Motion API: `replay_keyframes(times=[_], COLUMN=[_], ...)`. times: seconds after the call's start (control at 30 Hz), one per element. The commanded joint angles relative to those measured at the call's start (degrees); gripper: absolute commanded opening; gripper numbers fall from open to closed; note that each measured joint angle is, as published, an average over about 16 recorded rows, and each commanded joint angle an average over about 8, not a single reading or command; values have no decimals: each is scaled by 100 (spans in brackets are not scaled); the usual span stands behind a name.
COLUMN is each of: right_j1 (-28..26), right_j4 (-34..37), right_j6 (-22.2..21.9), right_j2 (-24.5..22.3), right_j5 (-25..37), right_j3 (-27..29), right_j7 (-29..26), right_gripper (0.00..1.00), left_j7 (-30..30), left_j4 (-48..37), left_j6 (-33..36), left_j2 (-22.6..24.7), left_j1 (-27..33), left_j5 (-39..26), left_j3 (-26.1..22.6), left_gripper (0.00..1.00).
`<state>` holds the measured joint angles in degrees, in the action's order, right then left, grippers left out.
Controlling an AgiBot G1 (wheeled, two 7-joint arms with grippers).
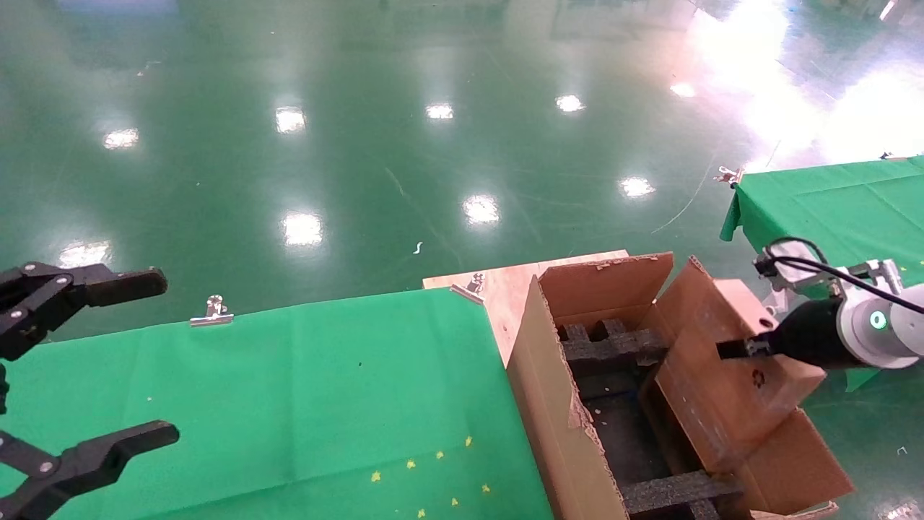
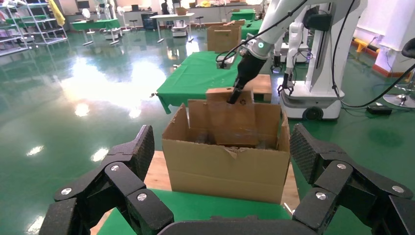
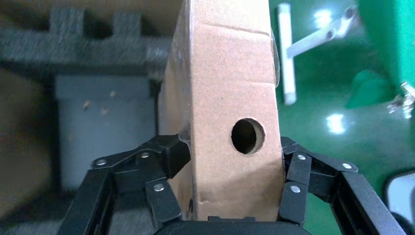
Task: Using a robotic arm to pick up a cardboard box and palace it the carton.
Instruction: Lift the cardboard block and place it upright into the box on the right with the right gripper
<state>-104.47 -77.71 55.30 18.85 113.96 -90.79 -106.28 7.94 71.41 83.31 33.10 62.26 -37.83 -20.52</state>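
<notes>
Cardboard box clamped in right gripper, over carton, left gripper idle

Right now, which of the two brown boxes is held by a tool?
The small cardboard box, clamped by the right tool above the carton; the carton is larger, flapped, foam-lined.

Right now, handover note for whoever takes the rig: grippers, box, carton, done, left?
Right gripper: shut on the cardboard box, fingers clamped on both sides of the face with the round hole.
Left gripper: open, idle over the green table, holding nothing.
Cardboard box: tilted, held over the carton, its low end already among the flaps above the black foam inserts.
Done: pick and carry.
Left: lower it in, release, back the arm out.
</notes>
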Motion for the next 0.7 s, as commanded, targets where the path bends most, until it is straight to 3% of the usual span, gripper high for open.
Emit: replay_keyframes(times=[0.03,0.27,0.7], right_j1=[32,283,739], right_j4=[-8,-27,-25], right_j6=[-98,-285,-540], right_j2=[39,172,323], right_j5=[210,685,989], right_j3=[-13,-127,-339], right_j7=[-185,-668,-992], right_gripper=[0,0,0], left_j7=[0,0,0], left_j4=[0,0,0], left_j6=[0,0,0], left_j2=[0,0,0], left_j1=[0,0,0], left_j5=[0,0,0], left_j3=[0,0,-1], left_gripper=[100,100,100])
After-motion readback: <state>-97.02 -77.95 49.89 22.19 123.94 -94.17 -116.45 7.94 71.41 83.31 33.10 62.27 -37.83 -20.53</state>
